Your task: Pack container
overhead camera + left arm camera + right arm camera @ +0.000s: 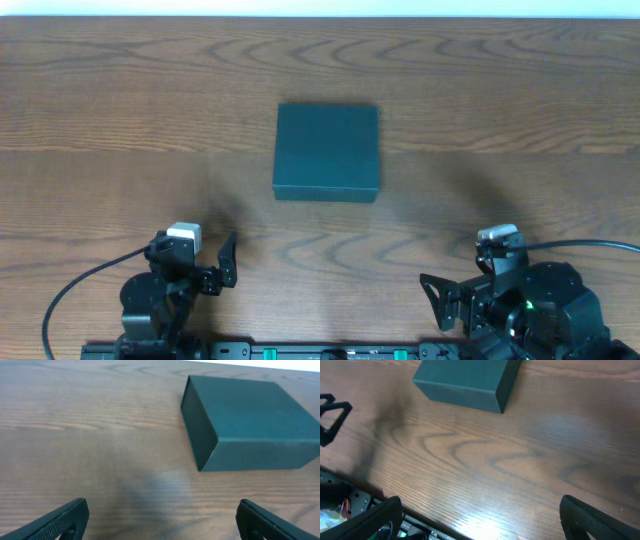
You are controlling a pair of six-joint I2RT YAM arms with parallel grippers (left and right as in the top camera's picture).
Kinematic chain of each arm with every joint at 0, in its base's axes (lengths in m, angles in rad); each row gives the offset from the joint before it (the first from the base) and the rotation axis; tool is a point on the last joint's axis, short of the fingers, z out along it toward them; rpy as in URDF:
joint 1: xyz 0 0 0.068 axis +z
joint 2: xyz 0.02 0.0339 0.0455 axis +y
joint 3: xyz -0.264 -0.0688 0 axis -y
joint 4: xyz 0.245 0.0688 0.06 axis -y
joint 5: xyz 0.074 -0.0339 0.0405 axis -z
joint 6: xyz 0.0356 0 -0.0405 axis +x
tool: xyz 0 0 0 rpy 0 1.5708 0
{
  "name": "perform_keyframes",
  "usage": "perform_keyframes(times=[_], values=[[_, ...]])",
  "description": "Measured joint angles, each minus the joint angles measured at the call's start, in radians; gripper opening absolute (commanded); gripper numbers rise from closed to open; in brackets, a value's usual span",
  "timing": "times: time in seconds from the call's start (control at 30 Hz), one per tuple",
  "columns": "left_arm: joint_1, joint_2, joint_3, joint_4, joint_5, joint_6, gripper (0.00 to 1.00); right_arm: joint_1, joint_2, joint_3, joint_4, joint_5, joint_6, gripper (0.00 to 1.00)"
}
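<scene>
The container (327, 151) is a dark teal rectangular box with its lid shut, lying flat at the middle of the wooden table. It also shows in the left wrist view (250, 420) at the upper right and in the right wrist view (467, 380) at the top. My left gripper (222, 262) is open and empty near the front left edge, well short of the box (160, 517). My right gripper (440, 300) is open and empty at the front right edge (480, 520). No snack packets are in view.
The wooden table (500, 120) fills the view. The arm bases and a black rail (320, 350) run along the front edge. A cable (590, 243) trails from the right arm. The left gripper's finger shows in the right wrist view (332, 412).
</scene>
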Motion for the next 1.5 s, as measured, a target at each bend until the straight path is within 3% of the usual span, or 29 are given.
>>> perform_keyframes(times=[0.27, 1.33, 1.5], values=[[0.0, -0.026, -0.077, 0.112, -0.006, -0.029, 0.95, 0.0, 0.0, 0.0, 0.0, 0.0, 0.0, 0.99], [0.0, -0.026, -0.078, 0.115, -0.008, 0.01, 0.95, 0.0, 0.0, 0.0, 0.002, 0.014, -0.005, 0.99], [0.0, -0.026, -0.078, 0.115, -0.008, 0.01, 0.95, 0.002, -0.03, -0.05, 0.114, 0.054, -0.054, 0.99]])
